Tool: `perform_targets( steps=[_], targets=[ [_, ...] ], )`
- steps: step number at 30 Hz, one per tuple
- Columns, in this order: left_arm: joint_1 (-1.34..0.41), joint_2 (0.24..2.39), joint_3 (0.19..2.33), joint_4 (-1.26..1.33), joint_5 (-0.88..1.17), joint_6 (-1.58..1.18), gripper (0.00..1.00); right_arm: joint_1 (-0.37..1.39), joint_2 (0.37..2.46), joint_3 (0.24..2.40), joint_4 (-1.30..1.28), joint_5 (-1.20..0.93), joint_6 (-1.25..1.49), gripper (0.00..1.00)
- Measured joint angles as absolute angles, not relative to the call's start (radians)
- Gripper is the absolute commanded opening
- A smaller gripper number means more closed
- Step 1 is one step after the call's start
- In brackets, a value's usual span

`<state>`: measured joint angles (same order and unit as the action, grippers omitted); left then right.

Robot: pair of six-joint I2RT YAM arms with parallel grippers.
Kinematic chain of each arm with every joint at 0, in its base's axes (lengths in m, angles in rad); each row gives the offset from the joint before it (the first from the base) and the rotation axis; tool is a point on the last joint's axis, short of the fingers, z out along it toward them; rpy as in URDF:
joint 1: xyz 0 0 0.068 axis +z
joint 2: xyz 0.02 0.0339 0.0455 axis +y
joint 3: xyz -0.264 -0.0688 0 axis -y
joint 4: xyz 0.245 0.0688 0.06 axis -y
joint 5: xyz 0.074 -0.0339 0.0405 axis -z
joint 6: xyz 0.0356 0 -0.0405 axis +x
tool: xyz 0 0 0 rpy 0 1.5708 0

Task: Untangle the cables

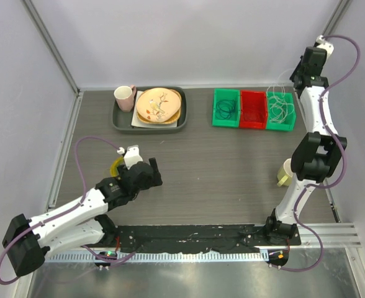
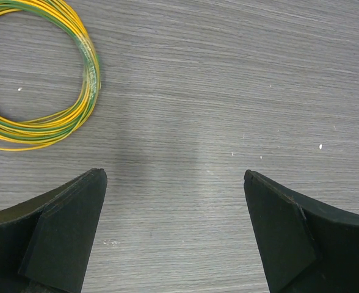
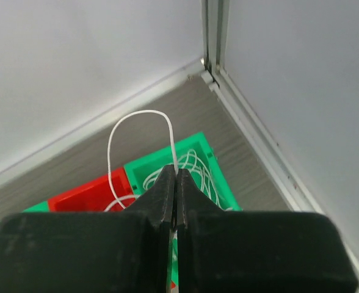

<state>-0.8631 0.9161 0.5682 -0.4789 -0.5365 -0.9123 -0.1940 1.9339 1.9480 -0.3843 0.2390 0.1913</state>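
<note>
A thin white cable [image 3: 138, 117] loops up from between my right gripper's [image 3: 175, 172] fingertips, which are shut on it. Below it the rest of the white cable [image 1: 281, 109] lies coiled in the right green bin [image 3: 223, 183]. In the top view the right gripper [image 1: 298, 79] hangs high over that bin. A dark cable [image 1: 226, 110] lies in the left green bin [image 1: 218, 121]. The red bin [image 1: 252, 110] stands between them; its content is hard to make out. My left gripper [image 2: 174, 177] is open just above bare table, nothing between its fingers [image 2: 69, 232].
A yellow-green wire ring [image 2: 82, 91] lies on the table just left of the left gripper [image 1: 150, 172]. A dark tray [image 1: 121, 124] at the back holds a pink mug [image 1: 125, 97] and plates [image 1: 159, 105]. A cream cup [image 1: 284, 174] stands beside the right arm.
</note>
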Motion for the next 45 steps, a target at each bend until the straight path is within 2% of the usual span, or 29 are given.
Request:
perform_targets(
  steps=[8, 16, 29, 40, 45],
  targets=[
    [-0.844, 0.899, 0.567, -0.467, -0.518, -0.904, 1.00, -0.194, 2.013, 1.828, -0.391, 0.318, 0.312, 0.01],
    [-0.825, 0.881, 0.553, -0.461, -0.505, -0.894, 1.00, -0.194, 2.061, 1.812, -0.417, 0.437, 0.354, 0.01],
    [-0.803, 0.905, 0.551, -0.455, -0.484, -0.882, 1.00, -0.200, 2.084, 1.828, -0.488, 0.761, 0.342, 0.01],
    [-0.791, 0.936, 0.551, -0.437, -0.462, -0.881, 1.00, -0.144, 2.111, 1.839, -0.492, 0.773, 0.272, 0.01],
    [-0.788, 0.927, 0.546, -0.437, -0.459, -0.881, 1.00, -0.098, 2.148, 1.839, -0.518, 0.717, 0.266, 0.02]
  ],
)
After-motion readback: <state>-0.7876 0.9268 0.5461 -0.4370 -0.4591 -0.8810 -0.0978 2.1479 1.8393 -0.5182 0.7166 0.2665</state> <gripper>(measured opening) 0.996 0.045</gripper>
